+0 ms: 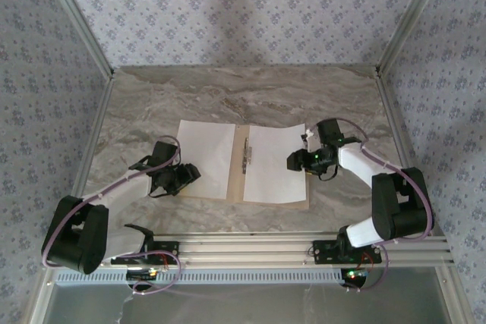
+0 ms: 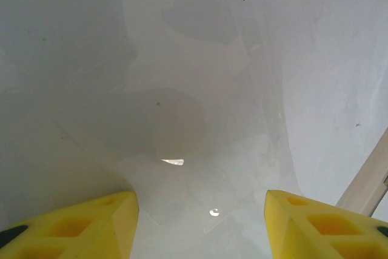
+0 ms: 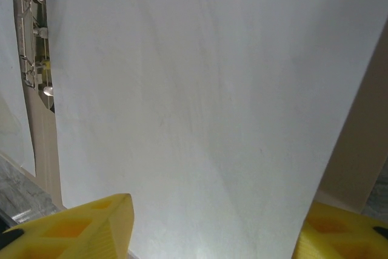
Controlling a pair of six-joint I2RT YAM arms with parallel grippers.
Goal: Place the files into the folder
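Observation:
The tan folder (image 1: 237,181) lies open in the middle of the table, with its metal clip (image 1: 245,153) along the spine. One white file (image 1: 205,153) lies on its left half and another file (image 1: 273,163) on its right half. My left gripper (image 1: 182,176) sits at the folder's left edge; its yellow fingers stand open over the white sheet (image 2: 182,89). My right gripper (image 1: 298,161) is at the right sheet's edge, open (image 3: 215,228), with the sheet (image 3: 200,101) raised over one finger, the clip (image 3: 29,34) at top left and the folder's cover (image 3: 357,150) at right.
The marble table (image 1: 228,96) is walled by patterned panels on three sides, with metal posts at the back corners (image 1: 377,70). An aluminium rail (image 1: 250,246) carrying the arm bases runs along the near edge.

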